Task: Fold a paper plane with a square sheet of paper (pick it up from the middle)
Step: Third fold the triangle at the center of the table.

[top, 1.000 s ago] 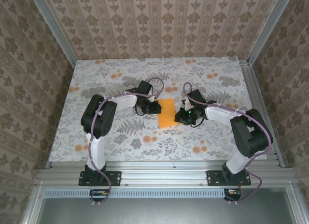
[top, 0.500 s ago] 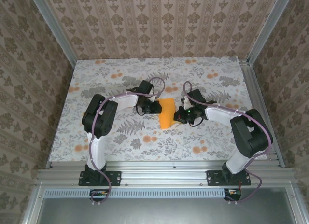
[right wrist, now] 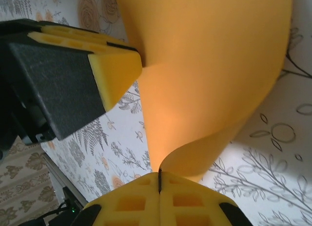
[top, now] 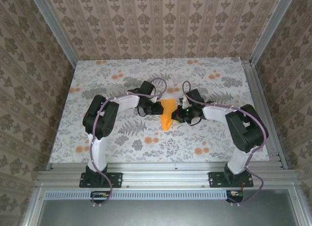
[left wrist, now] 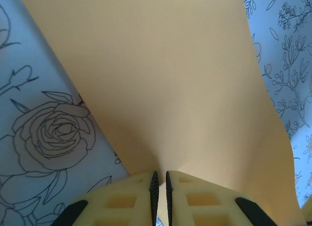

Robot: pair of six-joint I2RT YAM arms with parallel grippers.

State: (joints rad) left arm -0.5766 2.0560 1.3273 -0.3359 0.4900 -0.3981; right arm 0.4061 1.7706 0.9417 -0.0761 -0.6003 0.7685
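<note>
Here, both grippers are pinching the paper (top: pixel 167 114) from opposite sides, over the middle of the cloth (top: pixel 122 138). The left gripper (left wrist: pixel 160 175) is clamping one edge between jaws that are all but closed, with the sheet fanning away from the seam. The right gripper (right wrist: pixel 159 176) is gripping the near right corner with its jaws fully closed, and the sheet is curling up out of them in a smooth bend. From above, the paper is bowing between the two, looking narrow rather than flat and square, its lower tip pointing toward the near edge. I am reading this as a fold in the making. Drawing the near right corner over is making the sheet bend across its near part. The bend is looking soft, not yet a sharp crease. Keeping the edges aligned is likely mattering most, since thin paper under uneven pull may skew.
</note>
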